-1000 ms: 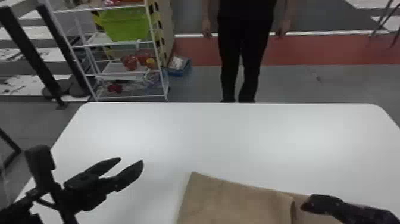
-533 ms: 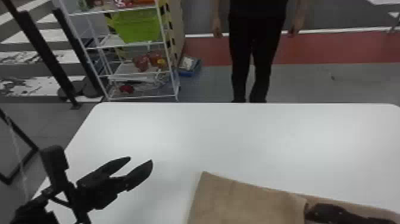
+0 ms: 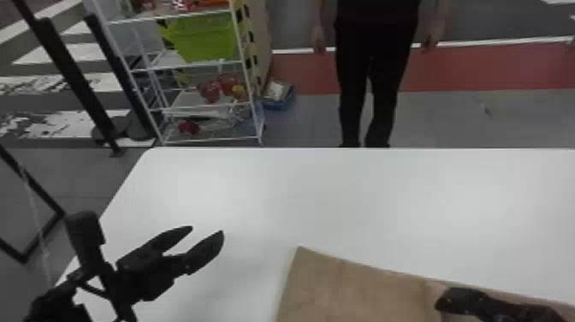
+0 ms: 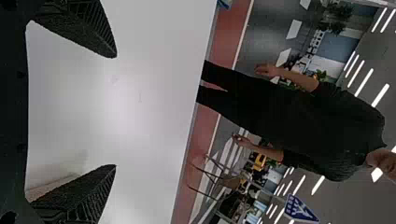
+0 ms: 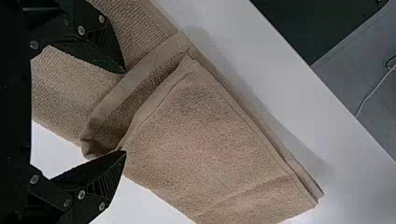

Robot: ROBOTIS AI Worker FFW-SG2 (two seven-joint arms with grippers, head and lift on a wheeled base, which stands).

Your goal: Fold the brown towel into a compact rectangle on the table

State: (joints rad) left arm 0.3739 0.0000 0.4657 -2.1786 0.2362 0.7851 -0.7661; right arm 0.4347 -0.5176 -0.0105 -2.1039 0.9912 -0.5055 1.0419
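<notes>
The brown terry-cloth towel (image 3: 363, 287) lies at the near side of the white, smooth-topped table (image 3: 342, 192), right of centre in the head view. In the right wrist view it is partly folded, with layered edges along one long side and a loose fold standing slightly open beside a flat, hemmed band (image 5: 130, 88).

The black two-fingered left gripper (image 3: 208, 230) is above the table, left of the towel and apart from it. Its fingers are spread wide, and there is nothing between their tips.

The black two-fingered right gripper (image 3: 445, 299) is at the towel. Its fingers are also well apart, on either side of the loose fold in the right wrist view, and are not closed on any cloth; whether a fingertip touches the towel I cannot tell.

Beyond the table, a white wire shelf rack (image 3: 252, 107) holds a bright green plastic bin (image 3: 205, 38), with a blue tray (image 3: 280, 100) on the floor beside the rack. In the left wrist view, a blue sign (image 4: 295, 207) with white markings shows in the background
</notes>
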